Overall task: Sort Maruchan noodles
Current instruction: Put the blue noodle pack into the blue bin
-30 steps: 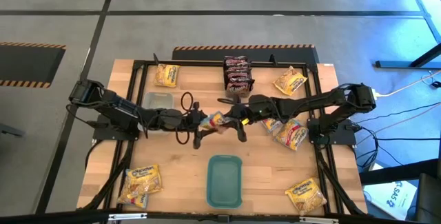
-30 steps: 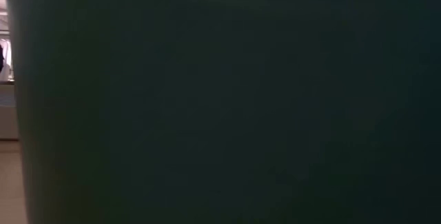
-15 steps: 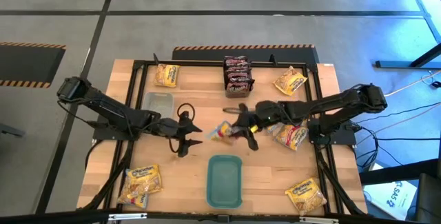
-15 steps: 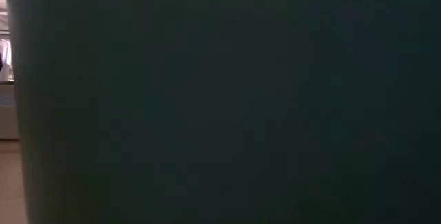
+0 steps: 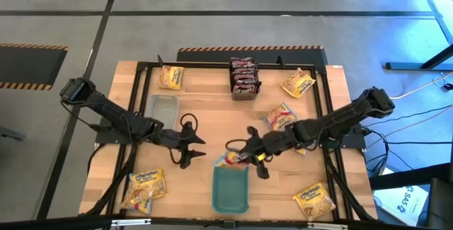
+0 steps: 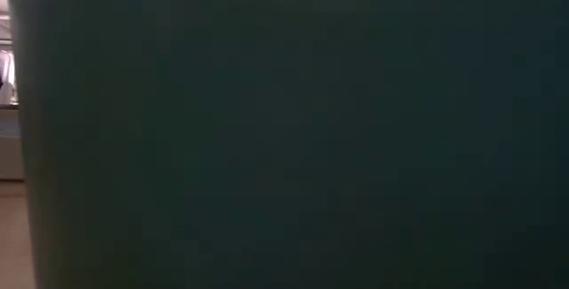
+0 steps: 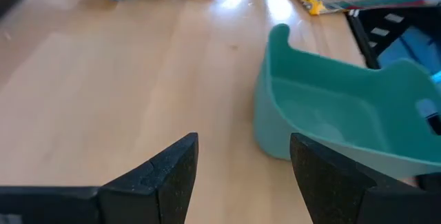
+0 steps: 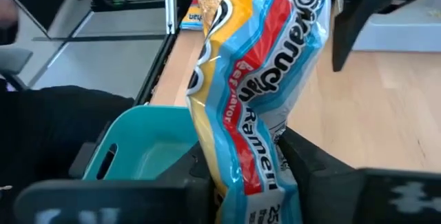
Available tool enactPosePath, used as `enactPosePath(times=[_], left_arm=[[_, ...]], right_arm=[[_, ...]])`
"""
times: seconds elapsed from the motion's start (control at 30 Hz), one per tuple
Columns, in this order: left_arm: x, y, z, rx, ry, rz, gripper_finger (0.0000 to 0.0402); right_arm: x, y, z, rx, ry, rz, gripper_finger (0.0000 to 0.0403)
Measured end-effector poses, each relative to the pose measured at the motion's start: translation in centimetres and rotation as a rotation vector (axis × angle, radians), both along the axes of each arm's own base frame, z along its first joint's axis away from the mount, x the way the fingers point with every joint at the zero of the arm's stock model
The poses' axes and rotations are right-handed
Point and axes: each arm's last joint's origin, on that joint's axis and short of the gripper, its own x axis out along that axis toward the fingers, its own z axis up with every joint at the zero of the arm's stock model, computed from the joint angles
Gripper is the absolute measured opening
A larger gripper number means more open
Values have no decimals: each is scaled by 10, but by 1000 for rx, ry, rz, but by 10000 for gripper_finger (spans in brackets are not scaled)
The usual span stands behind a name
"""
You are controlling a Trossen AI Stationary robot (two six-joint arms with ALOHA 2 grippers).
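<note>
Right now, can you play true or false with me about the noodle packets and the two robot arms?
1. The right gripper holds a blue, yellow and red Maruchan ramen packet. True.
2. The left gripper also holds a packet. False: its fingers are open with nothing between them.
3. The held packet hangs over the far end of the teal tray. True.
4. The dark brown packets lie inside the teal tray. False: they are stacked at the table's far edge.
5. The clear tub is full of packets. False: no packets in it.

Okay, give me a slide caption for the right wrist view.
Right tool grips a yellow-and-blue ramen packet upright above the teal tray.
</note>
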Motion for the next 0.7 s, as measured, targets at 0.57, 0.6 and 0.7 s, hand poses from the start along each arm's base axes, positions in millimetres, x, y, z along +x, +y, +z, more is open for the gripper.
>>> enactPosePath(times=[0.57,0.6,0.7], left_arm=[[-14,-30,0,-49,2,-63,224],[-14,-31,0,-46,0,-61,224],[-15,-32,0,-39,-2,-59,224]], right_arm=[[44,42,-36,-191,333,-54,94],[44,42,-40,-203,356,-53,95],[45,42,-48,-218,382,-49,89]])
